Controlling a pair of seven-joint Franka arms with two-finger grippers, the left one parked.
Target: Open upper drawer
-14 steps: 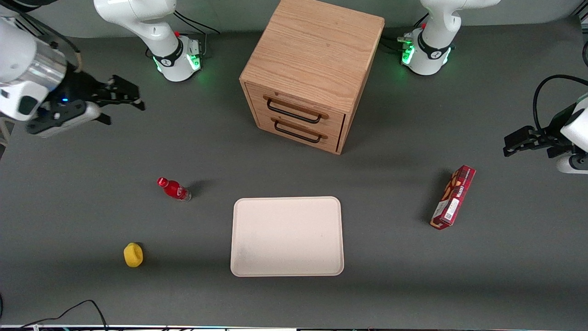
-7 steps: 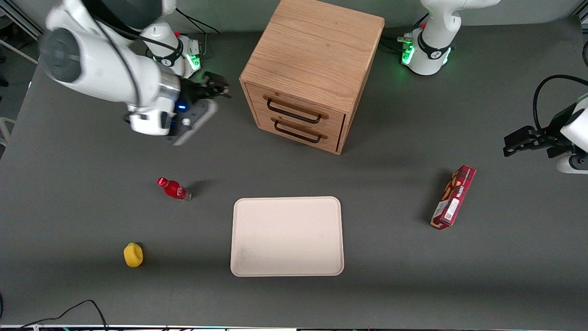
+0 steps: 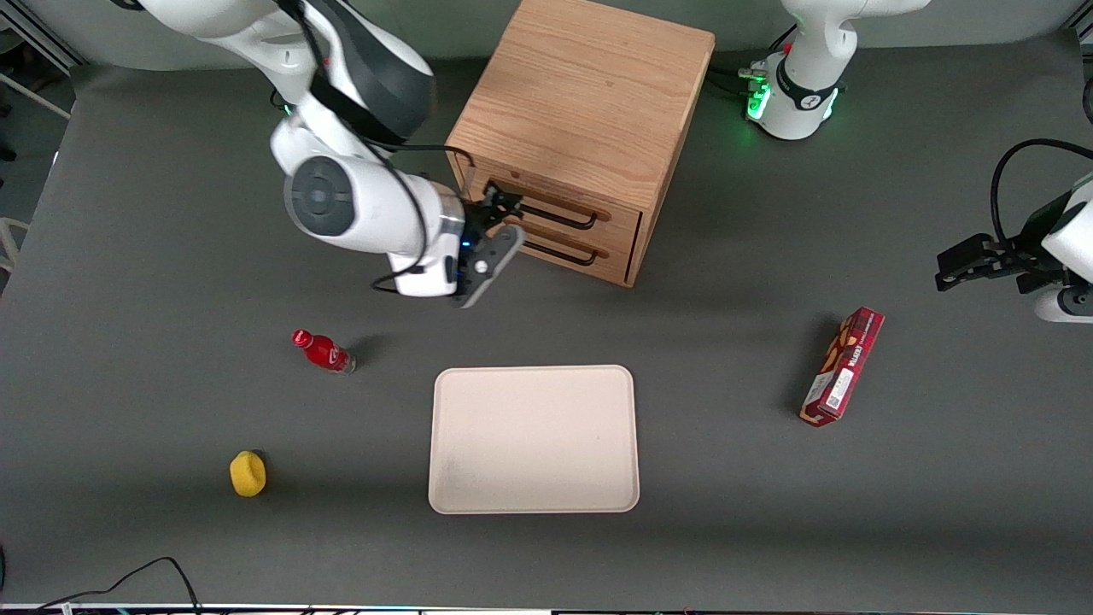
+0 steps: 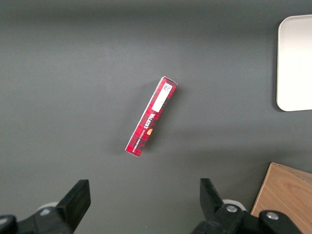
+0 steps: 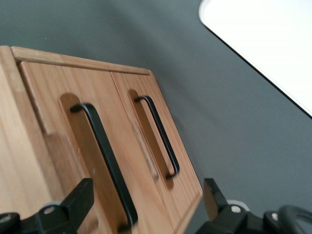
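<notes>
The oak cabinet (image 3: 589, 94) stands at the table's back, its two drawers shut. The upper drawer (image 3: 564, 198) has a thin black wire handle (image 3: 559, 219) under a wooden rail. The matching lower drawer (image 3: 616, 258) sits beneath it. My right gripper (image 3: 502, 205) is open, nearing the upper drawer, toward the end of its handle nearest the working arm. In the right wrist view, the open gripper (image 5: 146, 195) is still short of the upper handle (image 5: 105, 156) on the upper drawer (image 5: 53, 112). The lower drawer (image 5: 183, 165) is beside it.
A pale tray (image 3: 534, 440) lies nearer the front camera than the cabinet and shows in the right wrist view (image 5: 263, 44). A red bottle (image 3: 324, 351) and a yellow object (image 3: 248, 474) lie toward the working arm's end. A red box (image 3: 843, 366) lies toward the parked arm's end.
My right arm has swung from the working arm's end of the table across to the cabinet. The gripper is now nearing the upper drawer's handle. Nothing else moved.
</notes>
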